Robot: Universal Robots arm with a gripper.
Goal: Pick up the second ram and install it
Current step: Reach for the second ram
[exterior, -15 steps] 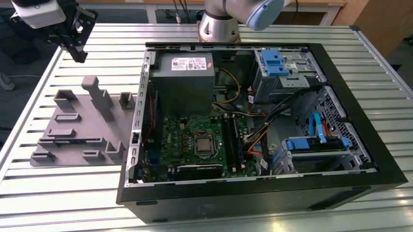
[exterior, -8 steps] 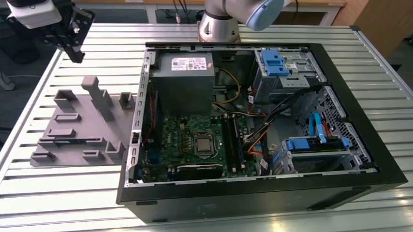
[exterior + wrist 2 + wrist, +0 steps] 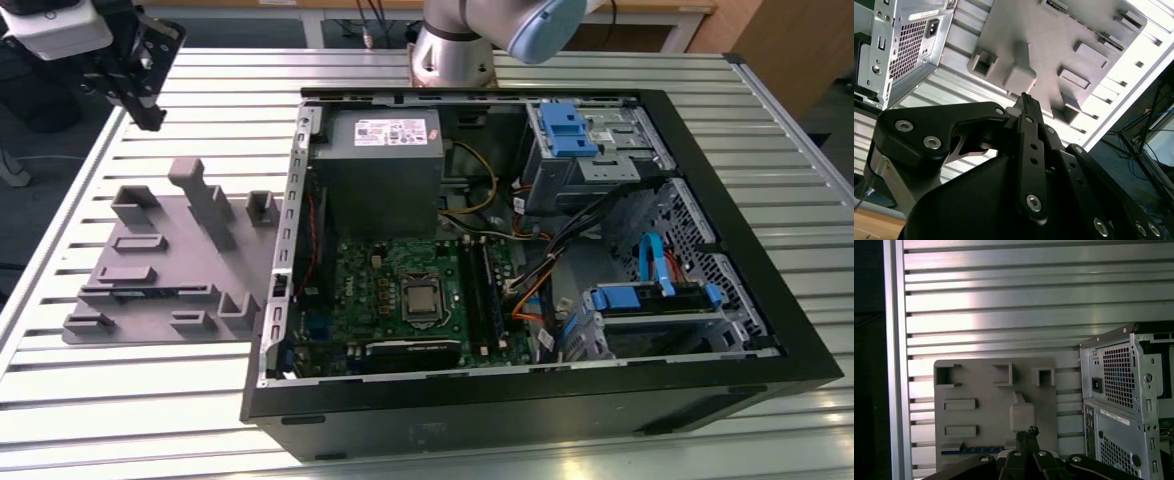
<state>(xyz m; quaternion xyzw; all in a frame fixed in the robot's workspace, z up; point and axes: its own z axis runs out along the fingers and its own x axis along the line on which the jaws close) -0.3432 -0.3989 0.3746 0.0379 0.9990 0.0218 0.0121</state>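
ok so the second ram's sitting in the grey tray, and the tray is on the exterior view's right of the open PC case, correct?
Not quite. The exterior view shows the grey tray on its left of the open PC case, not its right. The rest holds: in the first wrist view the second ram lies in a slot of the tray.

A robotics lab: a slotted aluminium desk (image 3: 227,100) carries an opened computer case (image 3: 534,410), a grey fixture tray (image 3: 174,260) and a robot arm's base (image 3: 451,60).
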